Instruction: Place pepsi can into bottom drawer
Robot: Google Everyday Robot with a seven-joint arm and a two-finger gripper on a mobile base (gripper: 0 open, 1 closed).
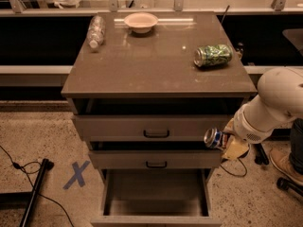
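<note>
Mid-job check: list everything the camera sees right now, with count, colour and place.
pepsi can: 1, blue, in the gripper, by the upper drawers' right end
bottom drawer: 1, grey-beige, pulled open
upper drawers: 2, grey-beige, dark handles, slightly open
cabinet top: 1, grey-brown
green can: 1, on its side, top's right
bottle: 1, clear, lying at top's back left
bowl: 1, pale, top's back centre
tape X: 1, blue, floor left of cabinet
arm: 1, white, right of cabinet
gripper: 1, yellowish, shut on the pepsi can
</note>
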